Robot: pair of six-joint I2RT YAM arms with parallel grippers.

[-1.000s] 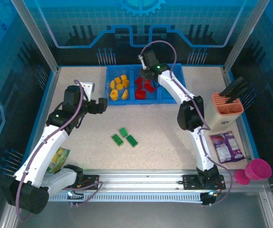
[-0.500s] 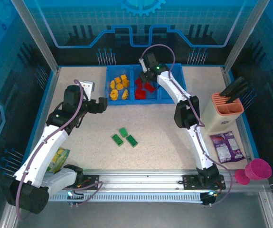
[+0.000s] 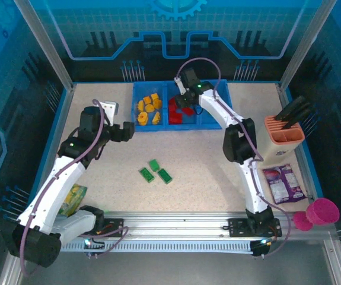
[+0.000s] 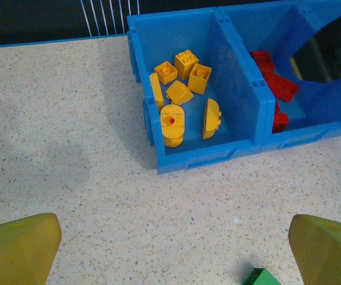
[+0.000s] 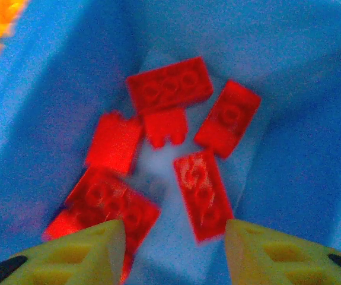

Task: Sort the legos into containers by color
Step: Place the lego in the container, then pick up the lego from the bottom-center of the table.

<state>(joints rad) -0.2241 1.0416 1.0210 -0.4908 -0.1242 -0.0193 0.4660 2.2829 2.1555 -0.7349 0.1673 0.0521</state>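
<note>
Three green bricks [image 3: 154,165] lie close together on the speckled table [image 3: 194,160] in the overhead view, well apart from the blue tray [image 3: 185,126] at the far edge. The tray's left compartment holds yellow bricks [image 3: 148,110] and its middle one red bricks [image 3: 177,113]. The right gripper [image 3: 182,100] hangs over the middle compartment. The left gripper [image 3: 128,132] hovers above bare table near the tray's left front corner. A salmon holder [image 3: 283,135] with black tools stands at the right, with a purple packet [image 3: 284,183] and a pink cup [image 3: 322,211] nearer the arm bases. A yellow-green packet [image 3: 73,199] lies partly under the left arm. The print on both packets is too small to read.

From the left wrist, the left gripper [image 4: 170,237] has its yellow fingers [image 4: 16,246] spread wide at the bottom corners, with nothing between them. Seven or so yellow bricks [image 4: 179,92] sit in the nearer compartment, one round piece carrying a red dot. Red bricks [image 4: 277,83] lie next door, and the corner of a green brick [image 4: 260,277] pokes in at the bottom edge.

From the right wrist, the right gripper [image 5: 170,249] has its fingers [image 5: 93,252] apart and empty, just above about six red bricks [image 5: 170,86] scattered on the blue floor. The view is blurred.
</note>
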